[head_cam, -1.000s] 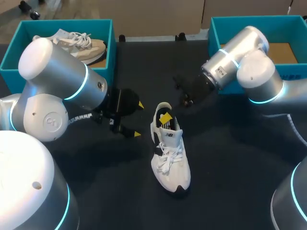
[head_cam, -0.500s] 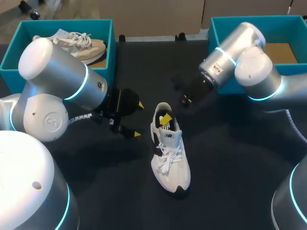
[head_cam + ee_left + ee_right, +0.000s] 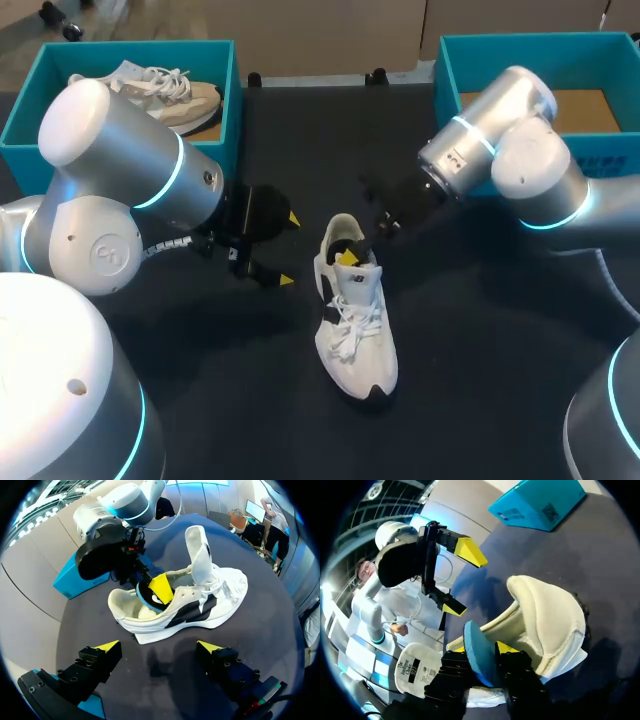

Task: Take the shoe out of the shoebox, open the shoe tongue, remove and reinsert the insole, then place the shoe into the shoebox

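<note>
The shoe lies on the tabletop near the middle, out of any box. Its toe points to 6 o'clock and its heel to 12 o'clock. The tongue is pulled open and stands upright.

At 9 o'clock from the heel hang the left fingers. They are spread wide and hold nothing, and they do not touch the shoe.

The right arm comes in from 2 o'clock. The right fingers are at the heel opening and they pinch the blue insole from two sides. The back end of the insole stands up out of the shoe, and the front part is hidden inside.

Farther away, at 11 o'clock, a box holds a second shoe. At 1 o'clock another box shows a bare brown floor.

I judge that the insole step is in hand. From this moment alone I cannot tell if the insole goes out or in. Either way the next move calls for a firm pinch and a path along the length of the shoe. The shoe is light and may slide or tip, so the free left fingers should steady it.
</note>
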`<state>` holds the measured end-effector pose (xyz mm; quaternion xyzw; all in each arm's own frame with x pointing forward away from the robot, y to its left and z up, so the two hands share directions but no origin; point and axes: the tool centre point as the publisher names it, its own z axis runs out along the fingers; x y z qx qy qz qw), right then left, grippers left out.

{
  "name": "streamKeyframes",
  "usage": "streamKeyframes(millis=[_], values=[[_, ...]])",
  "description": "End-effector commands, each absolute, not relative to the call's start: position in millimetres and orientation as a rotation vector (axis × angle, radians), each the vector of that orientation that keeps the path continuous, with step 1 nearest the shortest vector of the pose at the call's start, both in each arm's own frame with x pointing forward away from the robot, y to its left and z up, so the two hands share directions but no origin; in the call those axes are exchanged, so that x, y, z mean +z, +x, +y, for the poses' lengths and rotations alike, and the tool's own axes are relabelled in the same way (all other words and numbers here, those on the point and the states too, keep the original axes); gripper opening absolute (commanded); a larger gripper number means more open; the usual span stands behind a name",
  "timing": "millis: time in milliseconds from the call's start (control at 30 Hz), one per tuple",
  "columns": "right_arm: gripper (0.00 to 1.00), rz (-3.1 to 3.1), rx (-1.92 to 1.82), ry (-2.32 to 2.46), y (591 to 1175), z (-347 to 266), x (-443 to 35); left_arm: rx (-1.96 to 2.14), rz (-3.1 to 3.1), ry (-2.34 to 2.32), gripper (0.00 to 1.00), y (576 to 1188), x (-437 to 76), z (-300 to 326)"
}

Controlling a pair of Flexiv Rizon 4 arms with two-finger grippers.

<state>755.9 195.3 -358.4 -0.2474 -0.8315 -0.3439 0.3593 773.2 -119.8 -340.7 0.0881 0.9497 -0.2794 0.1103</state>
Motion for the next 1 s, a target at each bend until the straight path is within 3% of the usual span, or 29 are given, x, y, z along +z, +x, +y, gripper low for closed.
streamKeyframes(millis=[33, 467, 1000], values=[[0.34, -2.173, -0.887, -0.643, 757, 194, -348, -0.817, 2.791, 0.259, 1.0, 773, -341, -120], [0.44, -2.259, -0.905, -0.615, 767, 200, -320, -0.817, 2.791, 0.259, 1.0, 773, -341, -120], [0.43, -2.364, -1.007, -0.551, 802, 207, -300, -0.817, 2.791, 0.259, 1.0, 773, -341, -120]])
